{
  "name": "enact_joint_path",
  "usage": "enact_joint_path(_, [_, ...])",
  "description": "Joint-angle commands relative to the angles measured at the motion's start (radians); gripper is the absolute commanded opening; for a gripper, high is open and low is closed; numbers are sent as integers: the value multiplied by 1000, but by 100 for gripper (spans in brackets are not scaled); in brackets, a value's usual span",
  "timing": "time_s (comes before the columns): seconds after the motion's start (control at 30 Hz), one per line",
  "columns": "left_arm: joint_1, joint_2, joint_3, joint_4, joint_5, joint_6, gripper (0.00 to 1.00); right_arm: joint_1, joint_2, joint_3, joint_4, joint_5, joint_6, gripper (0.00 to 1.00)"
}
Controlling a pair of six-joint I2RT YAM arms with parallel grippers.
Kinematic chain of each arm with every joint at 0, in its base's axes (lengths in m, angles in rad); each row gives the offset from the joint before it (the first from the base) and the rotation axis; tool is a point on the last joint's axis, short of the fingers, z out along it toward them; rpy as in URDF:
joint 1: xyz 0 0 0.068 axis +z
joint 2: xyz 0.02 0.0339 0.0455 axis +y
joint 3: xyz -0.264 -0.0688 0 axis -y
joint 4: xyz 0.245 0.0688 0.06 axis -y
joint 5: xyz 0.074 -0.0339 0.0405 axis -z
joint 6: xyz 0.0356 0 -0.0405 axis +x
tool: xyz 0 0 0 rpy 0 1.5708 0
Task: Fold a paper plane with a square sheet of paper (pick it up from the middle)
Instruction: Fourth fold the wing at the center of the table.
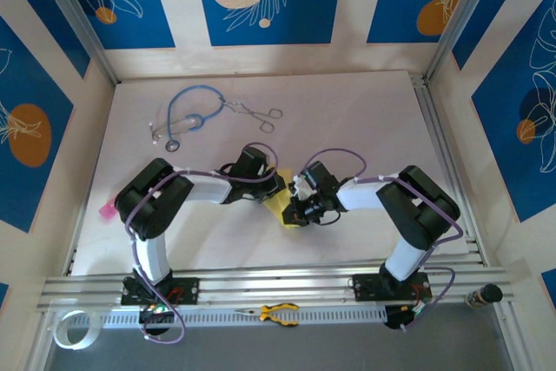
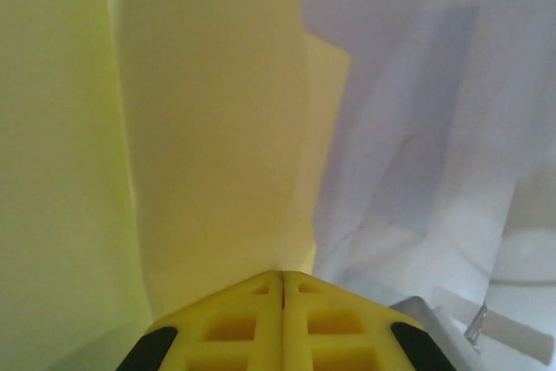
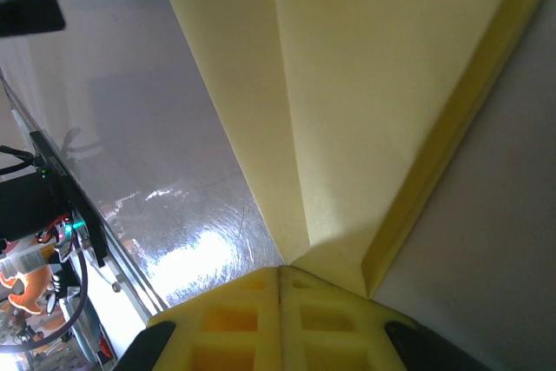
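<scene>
The pale-yellow sheet of paper (image 1: 281, 208) is folded into layers and held low on the table between both grippers at the table's middle. My left gripper (image 1: 276, 187) comes in from the left, its yellow fingers pressed together on the paper's edge (image 2: 217, 171), which rises ahead of them. My right gripper (image 1: 300, 204) comes in from the right, shut on a creased corner of the folded paper (image 3: 365, 110). The arms hide most of the sheet from above, so I cannot tell whether it has the paper plane's shape.
A blue stethoscope (image 1: 187, 115) and metal forceps (image 1: 259, 115) lie at the table's back. A small pink object (image 1: 106, 211) sits at the left edge. Yellow-handled pliers (image 1: 278, 312) and a white tape roll (image 1: 69, 329) rest by the near rails.
</scene>
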Motion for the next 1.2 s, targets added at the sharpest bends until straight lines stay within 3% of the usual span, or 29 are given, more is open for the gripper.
enact_joint_path(0.0, [-7, 23, -10, 19, -12, 9, 7, -20, 9, -40, -90, 116, -1, 2])
enact_joint_path(0.43, [-7, 38, -43, 27, -18, 6, 6, -68, -233, -66, -23, 54, 107, 15])
enact_joint_path(0.63, [-6, 40, -40, 27, -18, 3, 6, -73, -147, 3, 11, -7, 139, 13])
enact_joint_path(1.17, [-8, 19, -43, 45, -12, 4, 6, -57, 16, 46, -11, 67, 159, 9])
